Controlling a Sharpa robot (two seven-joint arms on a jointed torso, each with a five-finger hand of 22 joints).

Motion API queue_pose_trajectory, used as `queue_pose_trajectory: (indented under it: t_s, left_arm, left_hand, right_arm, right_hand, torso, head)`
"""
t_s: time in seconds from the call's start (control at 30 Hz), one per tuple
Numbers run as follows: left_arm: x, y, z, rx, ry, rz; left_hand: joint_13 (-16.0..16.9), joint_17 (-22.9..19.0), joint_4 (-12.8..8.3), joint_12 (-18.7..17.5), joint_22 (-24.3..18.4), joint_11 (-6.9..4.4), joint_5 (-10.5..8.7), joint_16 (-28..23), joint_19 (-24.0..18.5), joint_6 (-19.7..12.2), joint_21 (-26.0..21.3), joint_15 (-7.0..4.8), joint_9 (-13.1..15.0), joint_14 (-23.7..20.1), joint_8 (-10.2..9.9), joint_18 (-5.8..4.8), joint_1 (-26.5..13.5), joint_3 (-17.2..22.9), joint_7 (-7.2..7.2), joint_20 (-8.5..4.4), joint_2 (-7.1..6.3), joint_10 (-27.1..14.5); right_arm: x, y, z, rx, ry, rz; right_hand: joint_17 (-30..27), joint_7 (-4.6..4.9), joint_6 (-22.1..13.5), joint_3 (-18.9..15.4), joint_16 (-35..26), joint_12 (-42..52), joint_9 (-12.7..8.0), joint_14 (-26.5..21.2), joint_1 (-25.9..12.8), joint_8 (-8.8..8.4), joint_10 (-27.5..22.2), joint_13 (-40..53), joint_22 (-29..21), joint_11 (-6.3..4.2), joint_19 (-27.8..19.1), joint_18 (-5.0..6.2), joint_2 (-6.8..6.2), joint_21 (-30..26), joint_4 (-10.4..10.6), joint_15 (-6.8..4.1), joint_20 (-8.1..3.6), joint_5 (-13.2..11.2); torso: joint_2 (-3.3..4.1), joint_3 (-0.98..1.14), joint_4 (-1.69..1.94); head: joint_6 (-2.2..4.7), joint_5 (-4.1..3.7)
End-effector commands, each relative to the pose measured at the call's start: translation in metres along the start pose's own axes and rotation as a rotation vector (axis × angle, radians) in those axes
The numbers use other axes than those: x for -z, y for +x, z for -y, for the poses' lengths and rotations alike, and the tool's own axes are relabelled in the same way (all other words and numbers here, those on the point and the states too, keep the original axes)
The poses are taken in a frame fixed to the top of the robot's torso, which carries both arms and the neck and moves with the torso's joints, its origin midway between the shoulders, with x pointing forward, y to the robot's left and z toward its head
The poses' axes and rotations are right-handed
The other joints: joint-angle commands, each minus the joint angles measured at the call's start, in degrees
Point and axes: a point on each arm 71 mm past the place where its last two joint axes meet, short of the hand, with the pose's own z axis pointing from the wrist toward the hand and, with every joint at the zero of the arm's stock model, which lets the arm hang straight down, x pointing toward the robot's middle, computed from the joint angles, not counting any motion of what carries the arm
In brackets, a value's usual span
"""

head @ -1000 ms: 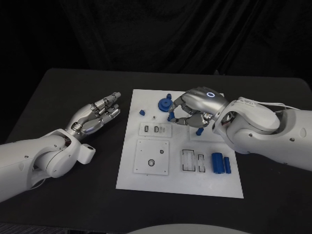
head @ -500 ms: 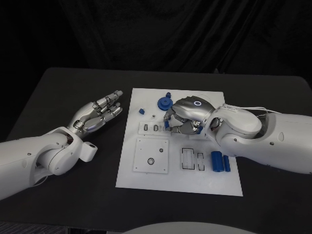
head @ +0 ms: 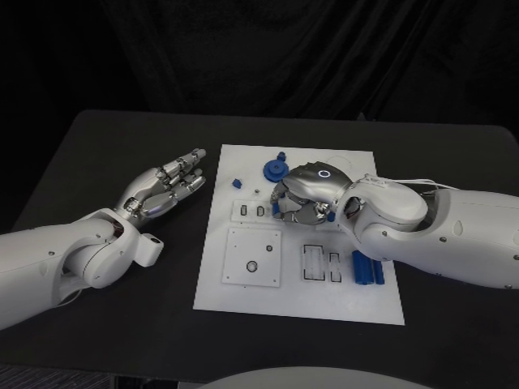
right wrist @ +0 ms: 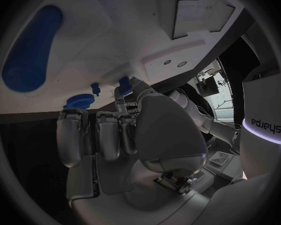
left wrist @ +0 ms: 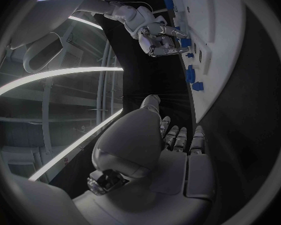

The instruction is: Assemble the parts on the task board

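Observation:
The white task board (head: pixel 248 279) lies in the middle of the black table. My right hand (head: pixel 309 193) hovers low over its upper middle, fingers curled down, and pinches a small blue part (head: pixel 277 208) at its fingertips just beside the small slotted block (head: pixel 257 213). The right wrist view shows the same blue part (right wrist: pixel 123 83) at the fingertips against the board. A blue gear (head: pixel 274 170) and a small blue peg (head: pixel 235 185) sit beyond the hand. My left hand (head: pixel 166 190) is held above the table left of the board, fingers spread and holding nothing.
Two blue cylinders (head: pixel 368 269) lie at the board's right side, close under my right forearm. A square plate with a hole (head: pixel 253 259) and a slotted frame (head: pixel 319 266) occupy the board's near half. Bare black table surrounds the board.
My right hand has shifted left across the board and dropped toward the slotted block, carrying the blue part. The left hand has stayed in place.

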Motion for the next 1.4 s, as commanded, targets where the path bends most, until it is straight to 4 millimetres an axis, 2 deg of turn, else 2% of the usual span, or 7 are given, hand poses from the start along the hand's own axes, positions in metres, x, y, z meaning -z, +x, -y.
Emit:
queue_pose_trajectory:
  t_s: [0.03,0.37,0.57,0.9,1.03,1.27,1.4]
  left_arm:
    - [-0.0002,0.0014,0.0110,0.013,0.148,-0.011]
    - [-0.0004,0.0015,0.0108,0.014,0.148,-0.013]
    - [-0.0004,0.0015,0.0107,0.014,0.148,-0.013]
    - [-0.0004,0.0012,0.0105,0.014,0.146,-0.013]
    - [-0.0003,0.0008,0.0103,0.013,0.145,-0.012]
    - [-0.0003,0.0006,0.0101,0.013,0.144,-0.012]
    - [-0.0004,0.0006,0.0100,0.013,0.144,-0.012]
  left_hand:
    - [0.04,-0.07,0.01,0.05,-0.08,0.18,0.32,-0.39,-0.01,-0.05,-0.33,0.40,0.07,-0.03,0.09,0.51,0.54,0.25,0.40,0.47,0.01,-0.31]
    - [0.04,-0.07,0.01,0.05,-0.08,0.18,0.32,-0.39,-0.01,-0.05,-0.33,0.40,0.07,-0.03,0.09,0.51,0.54,0.25,0.40,0.47,0.01,-0.31]
    - [0.04,-0.07,-0.04,0.04,-0.08,0.18,0.32,-0.39,-0.02,-0.13,-0.33,0.40,0.06,-0.03,0.07,0.52,0.55,0.34,0.44,0.46,0.08,-0.34]
    - [0.04,-0.07,-0.04,0.04,-0.08,0.18,0.32,-0.39,-0.02,-0.13,-0.33,0.40,0.06,-0.03,0.07,0.52,0.55,0.34,0.44,0.46,0.08,-0.34]
    - [0.04,-0.07,-0.04,0.04,-0.08,0.18,0.32,-0.39,-0.02,-0.13,-0.33,0.40,0.06,-0.03,0.07,0.52,0.55,0.34,0.44,0.46,0.08,-0.34]
    - [0.04,-0.07,-0.04,0.04,-0.08,0.18,0.32,-0.39,-0.02,-0.13,-0.33,0.40,0.06,-0.03,0.07,0.52,0.55,0.34,0.44,0.46,0.08,-0.34]
    - [0.04,-0.07,-0.04,0.04,-0.08,0.18,0.32,-0.39,-0.02,-0.13,-0.33,0.40,0.06,-0.03,0.07,0.52,0.55,0.34,0.44,0.46,0.08,-0.34]
  right_arm:
    - [-0.0002,0.0032,0.0007,0.008,0.021,-0.015]
    - [-0.0012,0.0043,0.0001,0.009,0.022,-0.023]
    - [-0.0019,0.0050,0.0003,0.011,0.020,-0.029]
    - [-0.0024,0.0064,-0.0001,0.013,0.014,-0.038]
    - [-0.0026,0.0069,-0.0004,0.013,0.010,-0.041]
    - [-0.0030,0.0072,-0.0008,0.013,0.007,-0.043]
    - [-0.0030,0.0072,-0.0006,0.013,0.007,-0.042]
  right_hand:
    - [12.07,-1.30,0.52,-0.05,-0.34,0.16,3.50,5.29,-0.49,-0.76,5.97,15.09,13.70,0.43,4.06,0.61,0.03,-0.21,-0.40,0.38,0.34,0.35]
    - [11.96,-0.91,-1.34,-0.04,-0.41,0.16,3.57,5.27,-0.64,-2.00,5.97,15.09,13.63,0.43,3.99,0.66,-0.07,-0.39,-0.80,0.41,0.43,0.02]
    - [11.91,-0.64,-4.31,-0.35,-0.43,0.16,3.25,5.27,-1.58,-4.06,5.97,15.09,13.62,0.56,3.98,0.67,-0.34,-0.45,-0.75,0.49,0.52,-1.84]
    - [11.81,-0.51,-6.91,-0.95,-0.48,0.16,2.68,5.25,-2.51,-5.93,5.97,15.09,13.59,0.67,3.95,0.69,-0.90,-0.54,-0.53,0.61,0.62,-4.04]
    - [11.78,-0.55,-7.89,-1.38,-0.50,0.16,2.40,5.24,-2.92,-6.34,5.97,15.09,13.59,0.66,3.95,0.69,-1.38,-0.55,-0.41,0.61,0.64,-4.79]
    - [11.82,-0.56,-8.99,-1.67,-0.46,0.16,2.05,5.25,-3.19,-6.45,5.97,15.09,13.61,0.65,3.98,0.68,-1.50,-0.51,-0.25,0.60,0.64,-5.69]
    - [11.74,-0.55,-10.75,-1.89,-0.51,0.16,1.44,5.23,-3.26,-6.52,5.97,15.09,13.60,0.67,3.97,0.69,-1.46,-0.55,-0.15,0.61,0.65,-6.48]
  torso:
    - [0.00,-0.01,0.16]
    - [-0.05,-0.04,0.01]
    - [-0.06,-0.04,-0.02]
    - [-0.03,-0.05,0.03]
    - [-0.03,-0.05,0.01]
    - [-0.01,-0.04,0.03]
    - [-0.03,-0.04,0.02]
  head:
    - [-0.06,-0.14]
    - [-0.30,0.02]
    - [-0.51,0.02]
    - [-0.66,-0.02]
    - [-0.74,-0.01]
    - [-0.87,0.00]
    - [-0.91,0.02]
